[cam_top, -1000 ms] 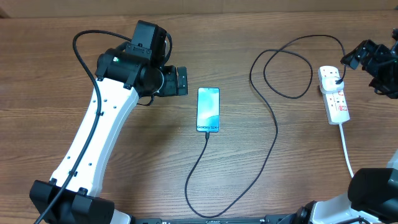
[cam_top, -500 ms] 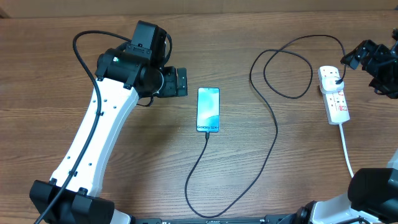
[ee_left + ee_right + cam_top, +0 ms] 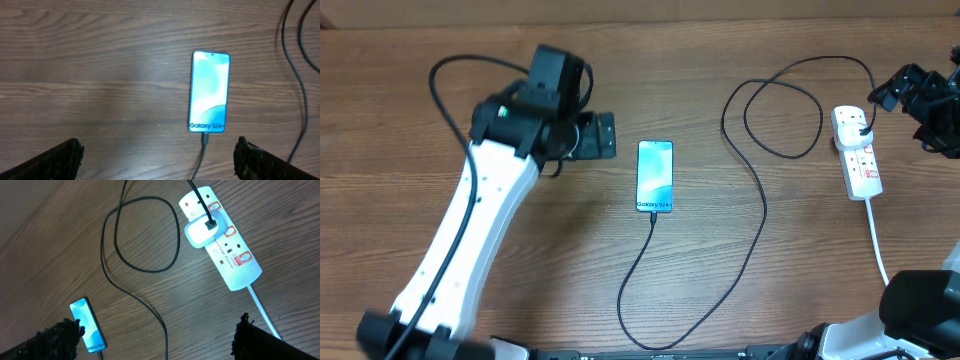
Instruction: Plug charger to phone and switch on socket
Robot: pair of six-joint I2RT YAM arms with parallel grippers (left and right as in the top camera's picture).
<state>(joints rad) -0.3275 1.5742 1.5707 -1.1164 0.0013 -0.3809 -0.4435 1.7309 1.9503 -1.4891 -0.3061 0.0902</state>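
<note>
phone (image 3: 655, 177) at centre of tabletop (image 3: 650, 60), screen lit. charger (image 3: 765, 212) looks seated in its 6 o'clock end and loops round to socket (image 3: 857, 152) at 3 o'clock. left end effector (image 3: 608, 136) at phone's 10 o'clock, not touching; right end effector (image 3: 892, 90) at socket's 1 o'clock.

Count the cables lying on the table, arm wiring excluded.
2. The black charger runs from the phone in loops to the socket; the socket's white cord trails toward the near edge of the table. None seem hidden.

overhead straight down — wrists share phone (image 3: 209, 92)
</note>
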